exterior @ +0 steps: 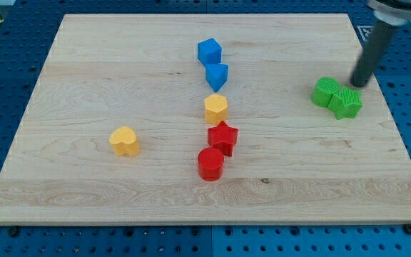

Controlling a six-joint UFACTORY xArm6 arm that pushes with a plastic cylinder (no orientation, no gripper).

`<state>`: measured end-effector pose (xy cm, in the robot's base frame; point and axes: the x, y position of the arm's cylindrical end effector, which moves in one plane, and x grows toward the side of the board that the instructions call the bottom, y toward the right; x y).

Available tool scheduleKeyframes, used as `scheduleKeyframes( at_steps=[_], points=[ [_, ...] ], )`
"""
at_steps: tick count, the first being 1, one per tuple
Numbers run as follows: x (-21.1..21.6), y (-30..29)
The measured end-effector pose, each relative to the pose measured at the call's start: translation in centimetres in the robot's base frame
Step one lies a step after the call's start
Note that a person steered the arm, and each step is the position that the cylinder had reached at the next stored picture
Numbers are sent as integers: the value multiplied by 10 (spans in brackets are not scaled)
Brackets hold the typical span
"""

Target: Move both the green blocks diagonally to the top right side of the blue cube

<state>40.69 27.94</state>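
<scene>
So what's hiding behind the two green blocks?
Just behind the two green blocks, toward the view's top right, stands my tip, right by them. Whether it touches them cannot be told. Nothing else shows there, only bare wooden board and the blue surface past its edge.

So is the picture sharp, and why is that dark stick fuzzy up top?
Camera view: even, soft light, short shadows under the blocks, no glare on the board. The green blocks and blue cube look crisp. My tip sits just behind the greens; the rod's upper end looks blurred near the frame edge.
</scene>
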Motion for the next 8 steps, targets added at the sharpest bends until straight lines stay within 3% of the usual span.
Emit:
scheduleKeyframes(
  at_steps=[1,2,6,8],
  points=[
    [57,17],
    [69,-14],
    [18,-66],
    [19,-104]
  ],
)
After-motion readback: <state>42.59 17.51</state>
